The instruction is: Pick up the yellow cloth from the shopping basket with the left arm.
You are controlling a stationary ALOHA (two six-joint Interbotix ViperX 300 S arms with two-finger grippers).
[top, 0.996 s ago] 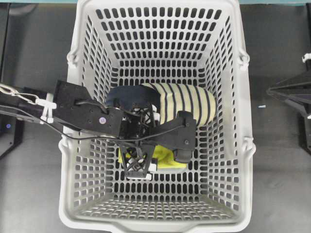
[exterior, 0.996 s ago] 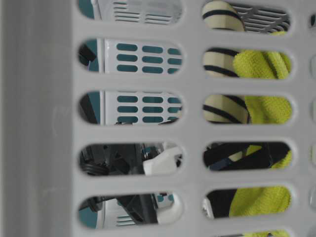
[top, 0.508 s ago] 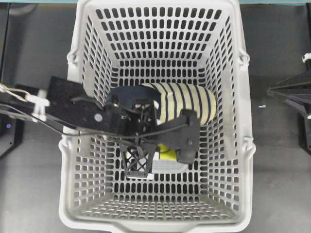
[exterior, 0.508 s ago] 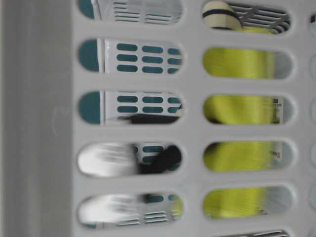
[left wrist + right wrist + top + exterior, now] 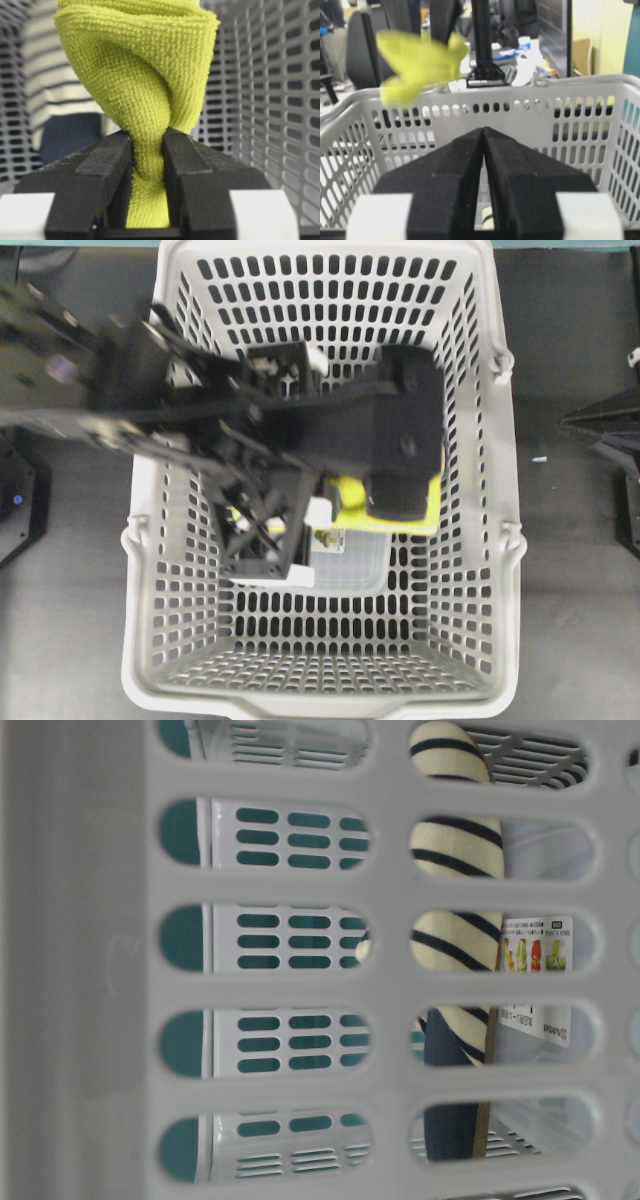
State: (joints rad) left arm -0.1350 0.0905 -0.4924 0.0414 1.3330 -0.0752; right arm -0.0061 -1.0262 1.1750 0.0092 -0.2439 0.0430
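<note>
The left tool [image 5: 148, 165] is clamped tight on the yellow cloth [image 5: 142, 75], which hangs down from its fingers above the shopping basket [image 5: 480, 540]. The right tool [image 5: 483, 150] hangs outside the basket, fingers pressed together and holding nothing.

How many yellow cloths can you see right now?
1. The yellow cloth is pinched in the left gripper, lifted above the shopping basket. Others could lie hidden under the arm.

Basket walls [image 5: 470, 390] around slipper [image 5: 455, 840]
</note>
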